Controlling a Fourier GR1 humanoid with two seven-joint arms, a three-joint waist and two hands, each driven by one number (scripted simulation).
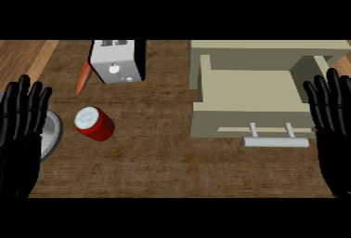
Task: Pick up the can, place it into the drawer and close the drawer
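A red can point(94, 123) with a pale lid stands on the brown counter, left of centre. The beige drawer point(250, 122) at the right is pulled open, its inside bare, with a white bar handle point(276, 142) on its front. My left hand point(21, 135) rests open at the left edge, fingers up, a short way left of the can. Along the right edge my right hand point(334, 125) is open too, fingers up, beside the drawer's right wall. Neither hand touches anything.
A white toaster point(116, 60) stands at the back, behind the can, with an orange carrot point(83, 76) lying at its left. A grey plate point(49, 135) shows partly under my left hand. The beige cabinet point(274, 49) holds the drawer.
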